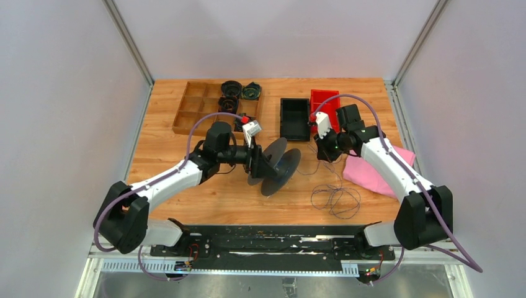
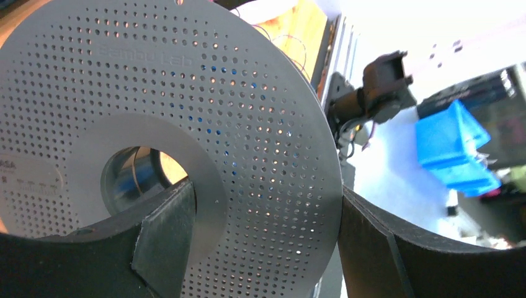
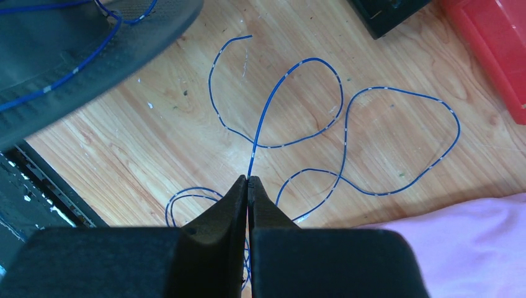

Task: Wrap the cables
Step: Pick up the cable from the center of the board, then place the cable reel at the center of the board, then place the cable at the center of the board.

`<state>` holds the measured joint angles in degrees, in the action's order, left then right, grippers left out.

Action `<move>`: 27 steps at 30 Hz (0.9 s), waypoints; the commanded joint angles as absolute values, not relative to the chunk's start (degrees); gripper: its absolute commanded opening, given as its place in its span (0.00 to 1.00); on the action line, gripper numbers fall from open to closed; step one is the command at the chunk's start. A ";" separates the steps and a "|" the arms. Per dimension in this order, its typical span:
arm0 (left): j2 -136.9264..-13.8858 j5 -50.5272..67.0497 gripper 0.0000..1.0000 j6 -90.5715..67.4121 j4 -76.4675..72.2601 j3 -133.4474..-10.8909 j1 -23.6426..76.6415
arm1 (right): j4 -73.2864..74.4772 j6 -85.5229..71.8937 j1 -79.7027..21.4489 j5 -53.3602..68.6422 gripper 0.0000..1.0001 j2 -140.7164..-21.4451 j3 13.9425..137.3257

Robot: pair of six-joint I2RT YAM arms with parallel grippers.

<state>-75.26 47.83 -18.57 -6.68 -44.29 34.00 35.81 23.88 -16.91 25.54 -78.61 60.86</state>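
Observation:
My left gripper (image 1: 259, 162) is clamped on the big grey perforated spool (image 1: 276, 166), holding it on edge above the table's middle. In the left wrist view the spool's flange (image 2: 248, 124) fills the gap in the left gripper (image 2: 265, 195), one finger at the hub hole and the other on the outer rim. The thin dark blue cable (image 1: 335, 198) lies in loose loops on the wood right of the spool. My right gripper (image 3: 248, 179) is shut on the cable (image 3: 291, 68), which runs out from its tips. Strands also cross the spool (image 3: 74, 56).
A wooden compartment tray (image 1: 198, 105) with small black coiled bundles (image 1: 239, 93) stands at the back left. A black bin (image 1: 294, 118) and a red bin (image 1: 324, 102) stand at the back centre. A pink cloth (image 1: 375, 171) lies under the right arm.

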 commanded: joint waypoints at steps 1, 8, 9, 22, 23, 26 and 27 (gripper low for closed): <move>-75.92 49.86 0.38 -42.70 -34.93 -39.33 30.93 | 34.58 24.00 -15.22 27.30 0.01 -76.42 60.17; -79.32 45.89 0.34 -60.86 -57.57 -30.66 25.99 | 33.80 24.08 -14.98 27.40 0.01 -75.31 59.21; -79.06 45.21 0.34 -60.72 -56.99 -30.22 25.75 | 33.71 24.15 -14.99 27.50 0.01 -75.26 59.06; -78.92 40.73 0.34 -63.46 -54.93 -26.45 23.09 | 33.16 24.52 -14.95 28.39 0.01 -75.82 58.45; -79.07 40.72 0.34 -63.86 -55.35 -26.26 22.91 | 33.13 24.60 -14.94 28.39 0.01 -75.84 58.38; -79.22 40.47 0.34 -64.69 -55.47 -25.72 22.48 | 33.13 24.61 -14.95 28.34 0.01 -75.93 58.19; -79.34 40.55 0.34 -65.06 -55.55 -25.63 22.42 | 33.13 24.61 -15.02 28.45 0.01 -76.05 58.18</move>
<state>-79.26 40.95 -62.94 -49.78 -26.20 23.27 33.67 23.90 -15.94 27.07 -76.40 59.16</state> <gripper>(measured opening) 0.765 0.010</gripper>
